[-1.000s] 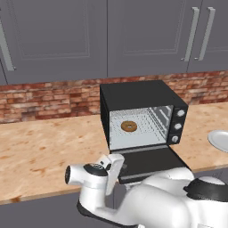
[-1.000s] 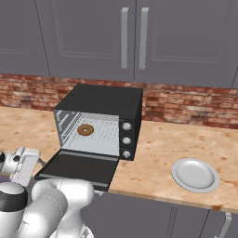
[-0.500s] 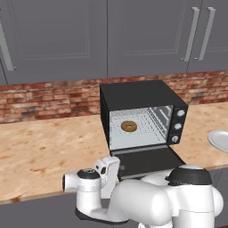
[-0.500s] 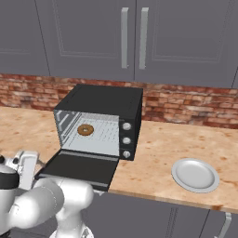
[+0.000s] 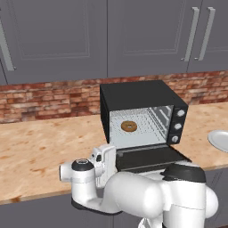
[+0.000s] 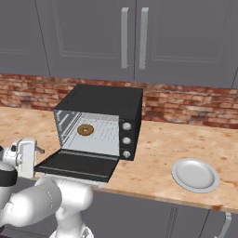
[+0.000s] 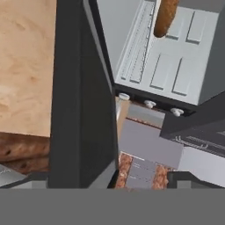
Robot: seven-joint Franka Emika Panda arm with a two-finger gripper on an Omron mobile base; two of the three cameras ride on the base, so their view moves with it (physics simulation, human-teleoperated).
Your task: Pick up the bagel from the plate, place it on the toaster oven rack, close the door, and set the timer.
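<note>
One bagel (image 5: 129,126) sits on the toaster oven rack (image 5: 142,130) | door (image 5: 149,156) is open but tilted slightly up, long axis sideways, just right of the gripper (image 5: 103,161) | gripper's grip: cannot tell | plate (image 6: 195,175) bare

Glossy white rounded arm (image 5: 133,196), dark joint caps, grey base ring

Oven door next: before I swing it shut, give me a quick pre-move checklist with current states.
1. Bagel off the plate and on the toaster oven rack: ok.
2. Bagel fully inside the cavity, clear of the door's swing: ok.
3. Door open but tilted slightly up, nothing lying on it: ok.
4. Gripper at the door's left edge, low by the counter front: ok.
5. Gripper empty and finger opening: cannot tell.
6. Contact with the door or its handle: cannot tell.
</note>
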